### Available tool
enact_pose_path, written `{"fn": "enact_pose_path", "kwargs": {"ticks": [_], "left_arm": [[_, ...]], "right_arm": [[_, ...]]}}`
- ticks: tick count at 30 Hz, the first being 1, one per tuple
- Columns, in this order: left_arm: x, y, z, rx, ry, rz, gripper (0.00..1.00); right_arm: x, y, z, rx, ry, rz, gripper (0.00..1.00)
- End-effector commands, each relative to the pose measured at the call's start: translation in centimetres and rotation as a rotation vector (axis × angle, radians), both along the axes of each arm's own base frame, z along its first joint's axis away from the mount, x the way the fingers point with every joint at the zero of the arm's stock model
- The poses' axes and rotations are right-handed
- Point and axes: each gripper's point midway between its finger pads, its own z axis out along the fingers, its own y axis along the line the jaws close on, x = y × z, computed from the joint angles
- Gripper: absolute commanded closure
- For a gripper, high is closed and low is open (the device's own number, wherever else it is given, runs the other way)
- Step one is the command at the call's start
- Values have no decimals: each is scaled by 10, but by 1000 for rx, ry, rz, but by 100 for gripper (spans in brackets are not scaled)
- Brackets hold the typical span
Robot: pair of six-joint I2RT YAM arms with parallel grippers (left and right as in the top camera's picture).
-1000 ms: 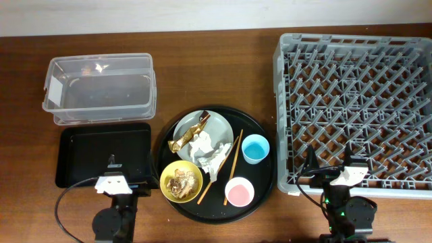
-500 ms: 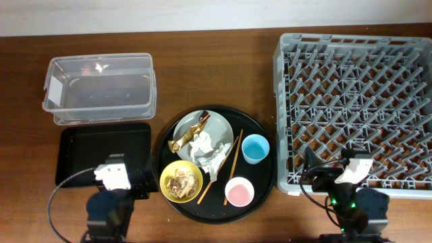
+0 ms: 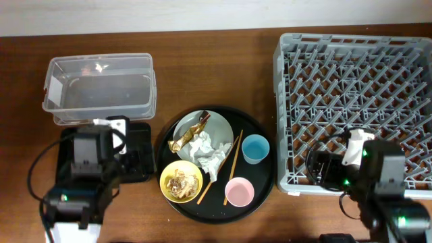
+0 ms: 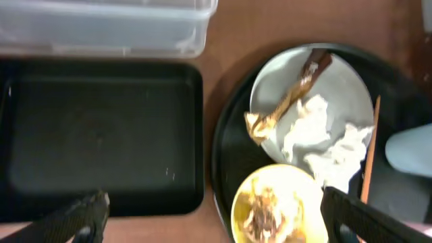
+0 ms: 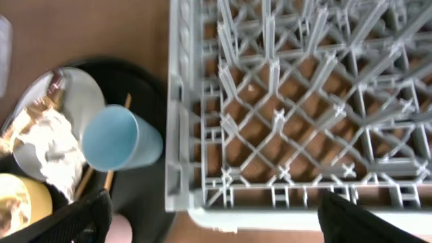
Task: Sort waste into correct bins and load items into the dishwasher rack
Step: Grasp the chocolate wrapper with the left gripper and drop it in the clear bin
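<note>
Wooden tabletop (image 3: 216, 74): gold wrapper (image 4: 287, 96) lies diagonally on the plate (image 4: 341, 84), right of my gaping left gripper (image 4: 212, 208), farther from my spread right gripper (image 5: 212, 206).

Round black tray (image 3: 264, 177) on brown wooden table (image 3: 216, 74); thin wooden chopsticks (image 3: 233, 154) lying in tray.

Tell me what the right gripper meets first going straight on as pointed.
Most likely the dishwasher rack, its near corner rim; the open right gripper centres there, the light blue cup off to one side. Depth is unclear.
</note>
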Motion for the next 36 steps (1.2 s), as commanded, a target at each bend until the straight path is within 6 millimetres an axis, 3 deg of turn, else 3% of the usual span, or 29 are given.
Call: {"fn": "enact_pose_path", "kwargs": {"ticks": [1,4,8,11,14,18,22,25,28,31,33,36], "left_arm": [[7,1,12,12,8,-8,0],[10,0,13,10,1,-8,1],[33,-10,25,-34,-89,-40,5],[63,-28,19,-21,-117,-114,11],[86,-58,-5,18,-94,-241,11],[106,-90,-58,49,6,-345,11],[113,-103,-132,71,173,-380,29],[108,-106,-163,77,256,-393,37],[102,-115,-173,85,282,-419,37],[100,-120,-173,90,281,-434,51],[99,-122,-175,93,284,-438,70],[98,-121,-175,93,290,-437,81]], "right_arm": [[2,2,-5,8,76,2,2],[-4,2,-13,8,130,2,2],[-4,2,-13,9,127,2,2],[-4,2,-13,9,128,2,2],[-4,2,-13,9,128,2,2],[-4,2,-13,9,128,2,2],[-4,2,-13,9,127,2,2],[-4,2,-13,9,127,2,2],[-4,2,-13,9,127,2,2],[-4,2,-13,9,128,2,2],[-4,2,-13,9,128,2,2],[-4,2,-13,9,128,2,2]]}}
